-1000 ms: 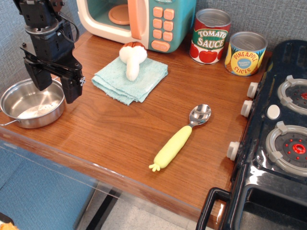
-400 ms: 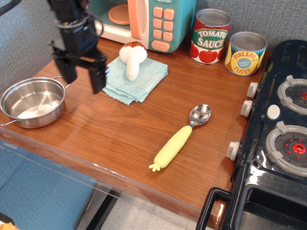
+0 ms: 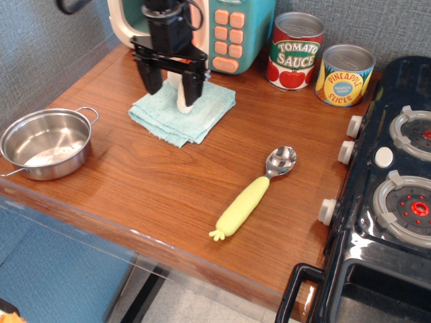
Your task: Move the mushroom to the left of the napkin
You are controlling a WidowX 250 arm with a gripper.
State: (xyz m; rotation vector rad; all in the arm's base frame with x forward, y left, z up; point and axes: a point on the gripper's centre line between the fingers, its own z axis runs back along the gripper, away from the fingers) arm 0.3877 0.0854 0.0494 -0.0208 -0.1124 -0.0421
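one black gripper [image 3: 172,79] is what i have over the back of the wooden table [image 3: 168,195], its two fingers [image 3: 151,75] spread wide and pointing down, one on each side of the mushroom [image 3: 183,94]. from my view the fingers look just beside the white stem, and i cannot tell whether either one touches it; nothing is clamped between them. the mushroom lies on the napkin [image 3: 195,113], toward its back half, stem pointing toward me and the brown-orange cap mostly hidden behind the gripper body. the teal napkin sits folded and slightly skewed just in front of the toy microwave [image 3: 225,30], whose peach door stands ajar. well to the left of the napkin, near the table's front edge, i see a steel pot [image 3: 46,142] with bare wood between it and the cloth. a spoon with a yellow handle [image 3: 254,194] lies diagonally in the middle of the table, bowl toward the back right, apart from everything else. two cans stand at the back right: the tomato sauce can [image 3: 294,50] and, just beside it, the pineapple slices can [image 3: 344,75]. the black toy stove [image 3: 390,182] takes up the right edge, knobs facing the table.
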